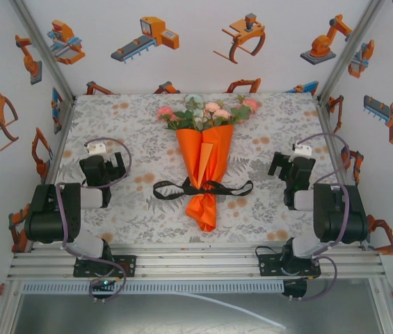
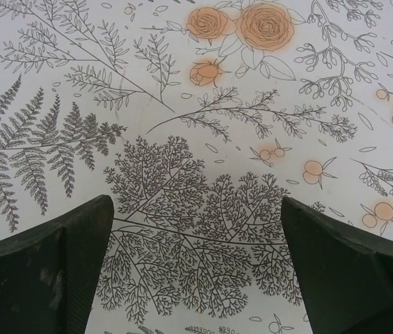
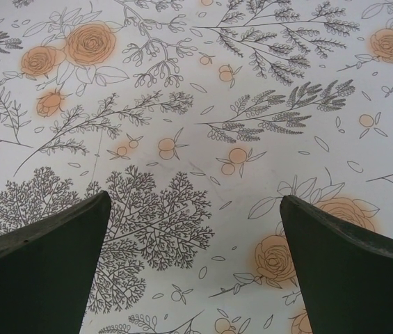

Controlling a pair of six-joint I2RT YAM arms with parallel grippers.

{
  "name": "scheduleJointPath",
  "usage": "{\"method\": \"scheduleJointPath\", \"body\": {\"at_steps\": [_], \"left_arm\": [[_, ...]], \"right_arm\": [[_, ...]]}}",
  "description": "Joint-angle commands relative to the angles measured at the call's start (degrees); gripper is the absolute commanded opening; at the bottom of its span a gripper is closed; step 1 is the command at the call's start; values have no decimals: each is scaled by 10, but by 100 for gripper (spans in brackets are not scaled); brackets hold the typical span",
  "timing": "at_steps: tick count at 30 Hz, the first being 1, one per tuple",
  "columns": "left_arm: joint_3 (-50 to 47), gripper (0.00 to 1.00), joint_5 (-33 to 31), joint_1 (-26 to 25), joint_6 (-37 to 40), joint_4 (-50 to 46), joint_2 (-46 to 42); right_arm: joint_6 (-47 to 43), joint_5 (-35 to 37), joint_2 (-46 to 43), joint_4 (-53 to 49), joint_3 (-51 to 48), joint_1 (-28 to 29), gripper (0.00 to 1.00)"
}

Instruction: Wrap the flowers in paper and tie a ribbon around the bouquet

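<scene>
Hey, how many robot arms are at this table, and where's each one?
2. The left arm stands near the table's left edge, the right arm near its right edge, with the bouquet lying between them. None seem hidden.

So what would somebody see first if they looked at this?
The bright orange bouquet lying in the middle of the table, its pink and white flowers poking out at the far end. A black ribbon is tied round its narrow part, ends trailing to both sides. The left gripper and right gripper sit open, one on each side, apart from it.
</scene>
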Motion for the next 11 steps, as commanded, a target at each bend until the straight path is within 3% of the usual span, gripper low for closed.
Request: {"method": "scheduleJointPath", "body": {"at_steps": [1,11], "left_arm": [[10,97,14,-3,14,17,-7],[11,97,15,-3,14,12,-9]], "right_arm": [[-16,-19,3,17,11,-3,99],[-27,-26,2,-4,20,1,99]]}}
